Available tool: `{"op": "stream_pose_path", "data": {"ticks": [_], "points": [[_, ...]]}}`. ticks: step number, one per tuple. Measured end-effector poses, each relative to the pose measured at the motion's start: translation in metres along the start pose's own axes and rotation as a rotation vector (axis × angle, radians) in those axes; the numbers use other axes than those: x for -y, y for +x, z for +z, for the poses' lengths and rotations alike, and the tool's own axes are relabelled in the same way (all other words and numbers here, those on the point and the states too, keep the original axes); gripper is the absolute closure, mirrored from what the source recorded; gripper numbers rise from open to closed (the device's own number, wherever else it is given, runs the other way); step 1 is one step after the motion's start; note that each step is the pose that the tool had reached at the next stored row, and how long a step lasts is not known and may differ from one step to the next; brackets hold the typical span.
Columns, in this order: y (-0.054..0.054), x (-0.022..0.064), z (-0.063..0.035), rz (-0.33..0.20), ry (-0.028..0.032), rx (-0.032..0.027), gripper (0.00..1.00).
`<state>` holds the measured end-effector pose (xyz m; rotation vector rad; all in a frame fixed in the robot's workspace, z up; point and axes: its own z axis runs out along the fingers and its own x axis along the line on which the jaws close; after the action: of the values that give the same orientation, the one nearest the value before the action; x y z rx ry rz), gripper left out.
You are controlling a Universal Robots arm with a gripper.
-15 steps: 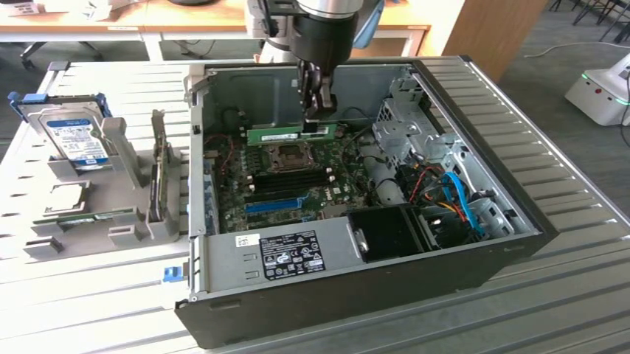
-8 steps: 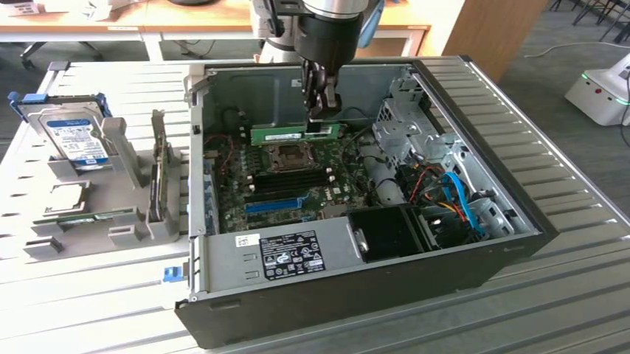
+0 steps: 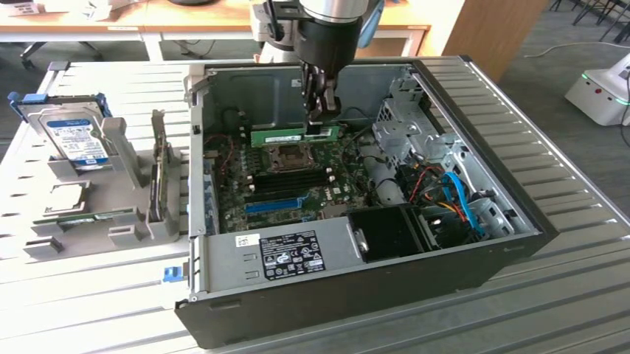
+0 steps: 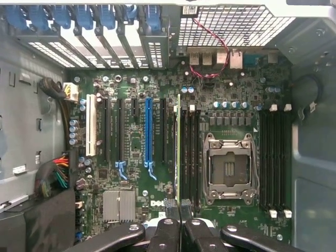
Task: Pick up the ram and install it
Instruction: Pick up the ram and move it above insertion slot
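The ram point(image 3: 293, 136) is a long green stick, and my gripper point(image 3: 320, 127) is shut on its end at the exterior view's right. It hangs level inside the open computer case point(image 3: 462, 243), above the motherboard point(image 3: 295, 188) and over the memory slots beside the CPU socket point(image 3: 291, 155). In the wrist view the ram point(image 4: 178, 147) appears edge-on as a thin green line running out from my fingertips point(image 4: 171, 206). It lies along the black memory slots point(image 4: 190, 152) beside the socket point(image 4: 229, 169). Whether it touches a slot I cannot tell.
A grey parts stand point(image 3: 113, 221) sits at the exterior view's left, holding a hard drive with a blue label point(image 3: 74, 140), an upright card point(image 3: 158, 177) and another green stick point(image 3: 87, 218). Case walls, a drive cage point(image 3: 403, 122) and cables point(image 3: 453, 195) surround the board.
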<state>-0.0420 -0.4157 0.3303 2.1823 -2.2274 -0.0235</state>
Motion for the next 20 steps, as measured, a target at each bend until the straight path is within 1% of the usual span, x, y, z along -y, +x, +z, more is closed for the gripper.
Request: {"op": "stream_pose_path", "data": {"ticks": [10, 20], "points": [[0.000, 0.0004, 0.0158, 0.000, 0.0000, 0.0002, 0.88], [0.000, 0.0004, 0.0156, 0.000, 0.0000, 0.0003, 0.88]]}}
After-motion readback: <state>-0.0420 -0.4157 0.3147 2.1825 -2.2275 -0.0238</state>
